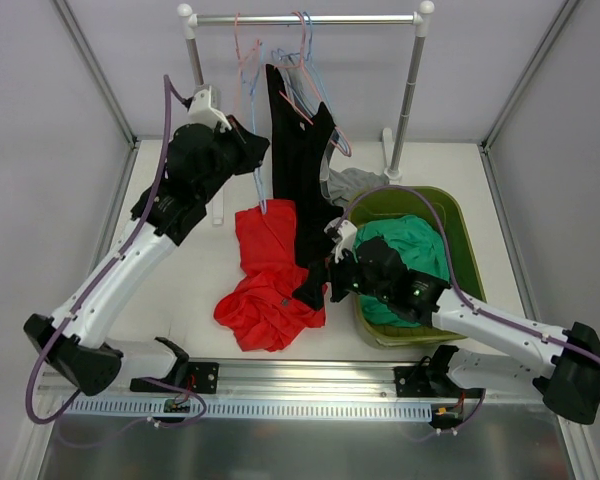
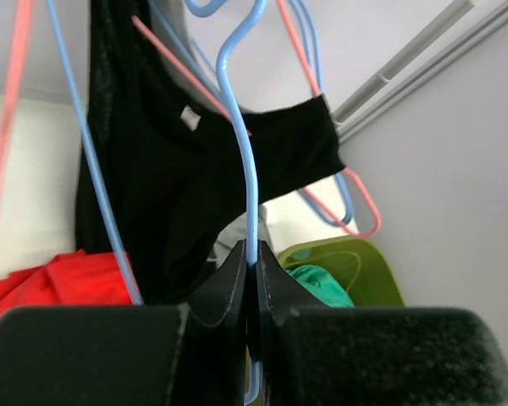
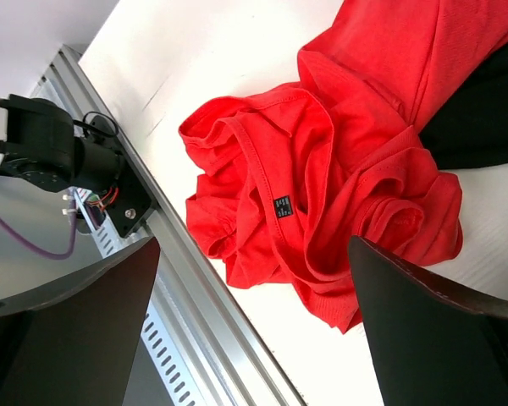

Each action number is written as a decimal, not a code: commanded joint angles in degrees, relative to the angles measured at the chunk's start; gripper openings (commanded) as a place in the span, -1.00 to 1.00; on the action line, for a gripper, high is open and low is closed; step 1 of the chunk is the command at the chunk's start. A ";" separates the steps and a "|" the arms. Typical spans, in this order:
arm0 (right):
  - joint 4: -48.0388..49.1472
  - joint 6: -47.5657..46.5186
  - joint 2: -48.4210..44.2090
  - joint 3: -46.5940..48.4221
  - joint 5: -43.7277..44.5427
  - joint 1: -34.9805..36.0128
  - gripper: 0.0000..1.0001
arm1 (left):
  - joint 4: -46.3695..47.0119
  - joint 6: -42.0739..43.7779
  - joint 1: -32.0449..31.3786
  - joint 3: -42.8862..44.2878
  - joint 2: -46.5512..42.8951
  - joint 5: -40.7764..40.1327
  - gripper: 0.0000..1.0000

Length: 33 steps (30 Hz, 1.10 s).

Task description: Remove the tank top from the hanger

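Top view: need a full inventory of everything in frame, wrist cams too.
black fabric tank top: one, black, hanging below the rail
thin wire hangers: several, blue and pink, on the rail
metal clothes rail: one, silver with white posts, far edge
crumpled red garment: one, red, table centre
green plastic bin: one, green, right side
teal garment: one, teal, inside bin
grey cloth: one, grey, behind bin
white table: one, white, under everything
left tool: one, black, shut on one blue hanger
right tool: one, black, open over red garment

One black tank top [image 1: 298, 160], one red garment [image 1: 270, 285], one green bin [image 1: 467, 250].
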 commanded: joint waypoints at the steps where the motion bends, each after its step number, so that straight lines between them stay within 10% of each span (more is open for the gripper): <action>1: 1.26 1.43 -2.80 -1.13 0.74 0.42 0.99 | 2.07 -3.67 3.23 8.60 2.69 7.77 -1.00; 22: -1.62 -2.43 -7.73 2.39 -3.39 4.64 0.99 | 2.07 -12.73 17.39 32.08 28.87 26.23 -1.00; 33: -2.51 -5.42 -5.28 4.05 -1.64 4.99 0.99 | 1.81 -11.94 17.48 23.04 26.61 25.45 -1.00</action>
